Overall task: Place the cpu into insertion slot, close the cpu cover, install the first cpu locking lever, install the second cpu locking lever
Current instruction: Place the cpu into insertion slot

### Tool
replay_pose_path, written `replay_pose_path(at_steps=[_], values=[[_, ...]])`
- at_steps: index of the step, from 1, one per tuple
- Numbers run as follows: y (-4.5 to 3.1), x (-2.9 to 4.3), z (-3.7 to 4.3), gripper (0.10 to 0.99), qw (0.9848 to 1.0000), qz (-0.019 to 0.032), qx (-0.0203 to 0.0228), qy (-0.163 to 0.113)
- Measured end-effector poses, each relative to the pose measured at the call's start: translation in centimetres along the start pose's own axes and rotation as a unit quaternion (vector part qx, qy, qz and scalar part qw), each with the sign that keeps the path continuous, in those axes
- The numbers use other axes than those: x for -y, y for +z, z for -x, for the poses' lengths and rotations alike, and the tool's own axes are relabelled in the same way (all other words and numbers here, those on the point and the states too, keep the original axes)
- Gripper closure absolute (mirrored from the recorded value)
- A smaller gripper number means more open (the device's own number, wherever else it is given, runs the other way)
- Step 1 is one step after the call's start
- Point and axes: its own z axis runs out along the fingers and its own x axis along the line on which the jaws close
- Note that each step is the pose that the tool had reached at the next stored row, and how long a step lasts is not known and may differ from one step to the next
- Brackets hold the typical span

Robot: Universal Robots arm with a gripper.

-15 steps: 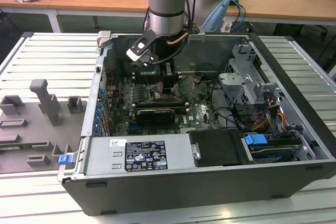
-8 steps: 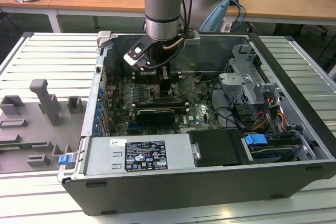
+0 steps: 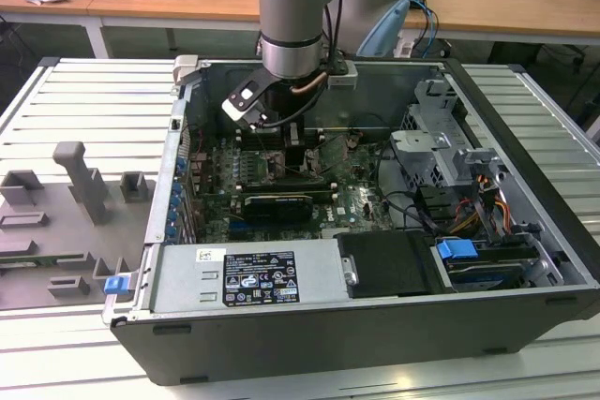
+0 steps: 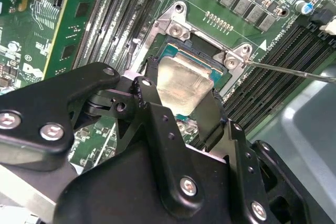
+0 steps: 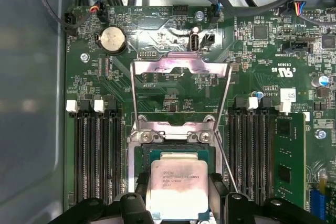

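Observation:
In both wrist views the cpu (image 5: 176, 184) (image 4: 184, 83), a pale silver square chip, sits between my two black fingers (image 5: 218, 192) (image 4: 216, 113), which press on its opposite edges. My gripper (image 5: 177, 203) (image 4: 184, 95) is shut on it. The chip lies level right over the insertion slot (image 5: 173, 153) (image 4: 173, 51), whose green-and-dark inside shows around its far edge; I cannot tell whether it is seated. The cpu cover (image 5: 181, 65) stands swung open beyond the slot. A thin locking lever (image 5: 227, 165) (image 4: 294, 71) sticks out free beside the slot. In the exterior view my gripper (image 3: 291, 152) reaches down to the motherboard.
The open computer case (image 3: 375, 325) lies on a slatted table. Long black memory slots (image 5: 100, 156) (image 5: 252, 150) flank the socket. A black expansion card (image 3: 277, 203) lies nearer the power supply. Cables and drive cages (image 3: 450, 156) fill the exterior view's right. Grey fixtures (image 3: 84, 185) stand outside the case.

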Motion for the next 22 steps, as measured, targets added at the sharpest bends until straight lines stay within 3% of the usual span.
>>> replay_pose_path(at_steps=[11,13,14,17,22], values=[[0.37,0.01,-0.11,0.561,1.0000,0.0000,0.0000,0.000],[0.37,0.02,-0.11,0.545,1.0000,-0.0001,0.0001,0.000],[0.39,0.02,-0.11,0.482,1.0000,0.0000,0.0000,0.000],[0.39,0.01,-0.11,0.482,1.0000,0.0000,-0.0001,0.000],[-0.35,-0.02,-0.10,0.494,1.0000,0.0000,0.0004,0.000]])
